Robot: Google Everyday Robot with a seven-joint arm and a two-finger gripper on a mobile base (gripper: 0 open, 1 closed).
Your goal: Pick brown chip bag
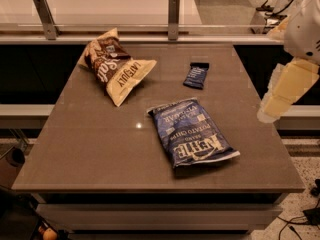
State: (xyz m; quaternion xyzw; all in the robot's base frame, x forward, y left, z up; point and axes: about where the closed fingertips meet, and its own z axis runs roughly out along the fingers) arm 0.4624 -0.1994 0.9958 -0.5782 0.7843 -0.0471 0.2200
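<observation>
The brown chip bag point(114, 66) lies crinkled at the table's far left, its dark-brown end toward the back and its cream "LATE JULY" end pointing toward the middle. My arm hangs at the right edge of the view, beyond the table's right side. Its cream-coloured gripper point(284, 91) is held above the floor beside the table, far to the right of the bag and touching nothing.
A large blue Kettle chip bag point(192, 132) lies in the middle right of the grey table point(90, 154). A small dark blue snack bar packet point(196, 75) lies behind it. A glass rail on metal posts point(173, 16) runs along the table's back edge.
</observation>
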